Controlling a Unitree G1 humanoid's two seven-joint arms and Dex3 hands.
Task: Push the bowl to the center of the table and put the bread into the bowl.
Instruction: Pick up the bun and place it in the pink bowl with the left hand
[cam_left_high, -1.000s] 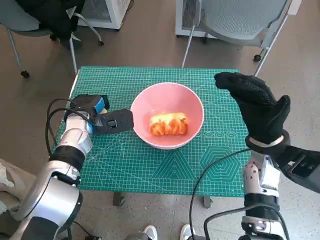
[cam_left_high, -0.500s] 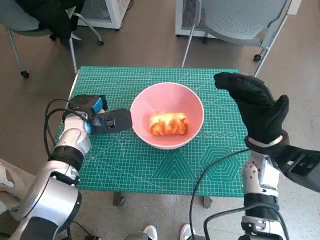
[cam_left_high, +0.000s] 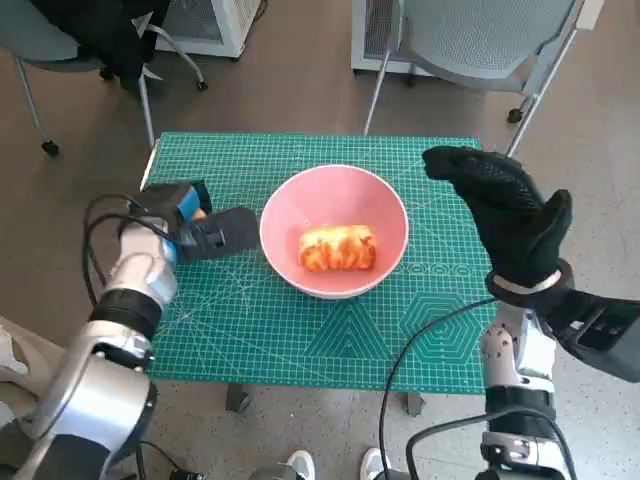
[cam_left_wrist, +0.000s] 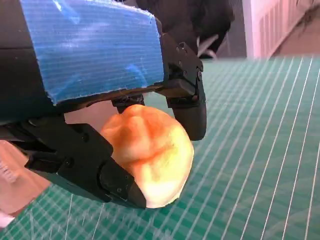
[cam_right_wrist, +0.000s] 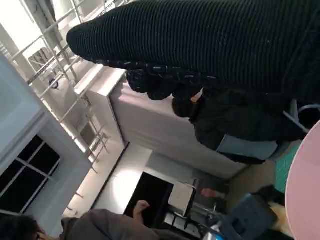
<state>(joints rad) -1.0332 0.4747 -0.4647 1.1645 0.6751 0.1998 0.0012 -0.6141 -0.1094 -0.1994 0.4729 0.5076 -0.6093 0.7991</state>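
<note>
The pink bowl (cam_left_high: 385, 200) stands near the middle of the green mat (cam_left_high: 260, 330), and an orange bread roll (cam_left_high: 337, 248) lies inside it. My left hand (cam_left_high: 205, 228) lies low over the mat just left of the bowl, fingers pointing at its wall. The left wrist view shows that hand (cam_left_wrist: 90, 50) holding a second pale orange bread roll (cam_left_wrist: 150, 150) between its black fingers. My gloved right hand (cam_left_high: 505, 210) hangs raised over the mat's right side, fingers stretched out and holding nothing. It fills the top of the right wrist view (cam_right_wrist: 200, 45).
The mat covers the small table; its edges stop at the table's edges. Chairs (cam_left_high: 470, 40) stand behind the table, one with a dark jacket (cam_left_high: 95, 30). Cables (cam_left_high: 430, 340) loop by both forearms. A person (cam_right_wrist: 100, 225) sits nearby.
My left hand has drawn a little away from the bowl's wall, toward the far left. The right hand has shifted only slightly. Bowl and bread in it stay put.
</note>
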